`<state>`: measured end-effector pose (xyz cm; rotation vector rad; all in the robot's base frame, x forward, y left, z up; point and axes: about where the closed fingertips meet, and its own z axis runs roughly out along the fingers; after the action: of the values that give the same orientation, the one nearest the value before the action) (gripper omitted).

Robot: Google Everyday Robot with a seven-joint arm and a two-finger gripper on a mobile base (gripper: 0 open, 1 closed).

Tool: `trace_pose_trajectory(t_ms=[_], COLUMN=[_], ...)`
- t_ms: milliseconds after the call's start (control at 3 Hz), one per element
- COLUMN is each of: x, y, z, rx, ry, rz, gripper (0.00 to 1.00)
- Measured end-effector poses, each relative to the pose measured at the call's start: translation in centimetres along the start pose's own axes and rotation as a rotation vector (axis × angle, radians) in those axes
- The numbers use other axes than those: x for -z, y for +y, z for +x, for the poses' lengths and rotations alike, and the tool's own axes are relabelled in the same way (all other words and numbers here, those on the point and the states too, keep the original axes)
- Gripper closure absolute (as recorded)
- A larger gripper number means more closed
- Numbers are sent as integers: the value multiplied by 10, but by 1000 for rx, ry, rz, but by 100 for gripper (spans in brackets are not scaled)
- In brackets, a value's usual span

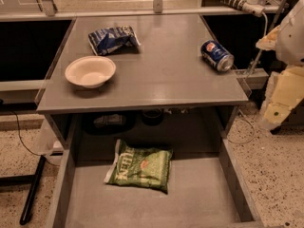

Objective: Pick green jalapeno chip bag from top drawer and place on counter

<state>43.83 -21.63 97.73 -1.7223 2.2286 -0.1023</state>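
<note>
- The green chip bag (140,166) lies flat on the grey floor of the pulled-out top drawer (199,198), towards the back and a little left of the middle, its white lettering running sideways
- The gripper (279,101) hangs at the right edge of the view, just beyond the right front corner of the counter (161,75) and above the speckled floor (280,175); the bag lies well apart from it, lower down and off to the left in the view
- The gripper stands wide open (only pale yellowish blocks of it show)
- On the counter: one white bowl (90,71) at the front left, one blue-and-white snack bag (113,38) just behind it, one blue can (217,55) on its side near the right edge
- Counted: two bags, one bowl, one can, one drawer
</note>
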Motion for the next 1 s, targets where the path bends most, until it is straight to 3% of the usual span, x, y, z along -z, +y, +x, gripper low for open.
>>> trace_pose_trajectory(t_ms=[333, 667, 1000], x=[0, -19, -61], y=[0, 14, 44], z=[0, -14, -41], rx=[0, 35, 105], ry=[-1, -47, -170], rz=[2, -5, -34], gripper=[0, 0, 0])
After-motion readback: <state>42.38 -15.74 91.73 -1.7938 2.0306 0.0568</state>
